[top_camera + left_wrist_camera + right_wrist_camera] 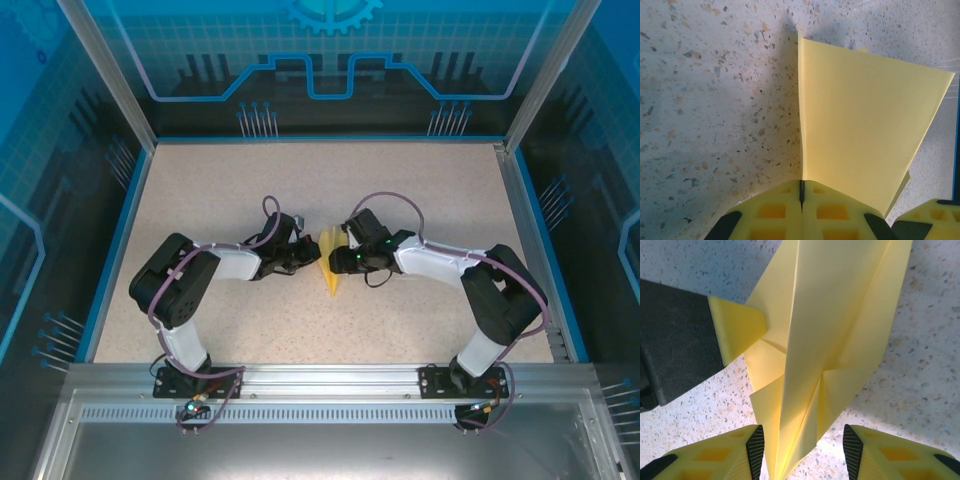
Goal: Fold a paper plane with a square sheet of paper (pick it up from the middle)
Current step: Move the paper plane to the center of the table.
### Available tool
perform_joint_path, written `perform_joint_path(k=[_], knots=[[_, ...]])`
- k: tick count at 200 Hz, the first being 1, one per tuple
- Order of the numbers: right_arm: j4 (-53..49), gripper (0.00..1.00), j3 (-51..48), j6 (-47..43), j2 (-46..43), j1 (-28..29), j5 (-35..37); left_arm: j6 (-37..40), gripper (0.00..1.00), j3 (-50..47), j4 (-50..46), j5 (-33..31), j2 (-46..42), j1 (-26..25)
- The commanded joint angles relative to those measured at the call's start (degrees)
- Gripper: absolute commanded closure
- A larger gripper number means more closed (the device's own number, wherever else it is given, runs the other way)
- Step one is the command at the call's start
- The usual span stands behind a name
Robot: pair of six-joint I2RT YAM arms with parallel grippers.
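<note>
The pale yellow paper plane (330, 264) stands on edge at the table's middle, between both grippers. My left gripper (311, 256) is shut on the paper plane, and the left wrist view shows a wing (865, 130) rising out of the closed slit of that gripper (801, 183). My right gripper (804, 442) is open. Its fingers (756, 446) stand on either side of the plane's narrow layered end (805, 390), with a gap on the right side. The left gripper's yellow fingertip (735, 330) pinches a flap at the upper left of the right wrist view.
The speckled tabletop (420, 190) has a blue rim and transparent enclosure walls (100, 90) on three sides. An aluminium rail (330, 378) carrying both arm bases runs along the near edge. The right gripper's finger (935, 220) shows at the left wrist view's bottom right.
</note>
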Motion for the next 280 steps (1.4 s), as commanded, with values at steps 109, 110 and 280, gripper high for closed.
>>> perform_joint_path(k=[109, 110, 280], knots=[[-2.5, 0.53, 6.4, 2.8, 7.0, 3.9, 0.1, 0.1, 1.0, -1.1, 0.1, 1.1, -1.1, 0.4], [-2.6, 0.53, 6.5, 2.8, 7.1, 3.9, 0.2, 0.1, 1.0, -1.2, 0.2, 1.1, -1.1, 0.4], [-15.6, 0.79, 14.8, 9.9, 13.0, 7.6, 15.6, -1.9, 0.86, -5.0, 2.1, 3.7, -4.4, 3.6]])
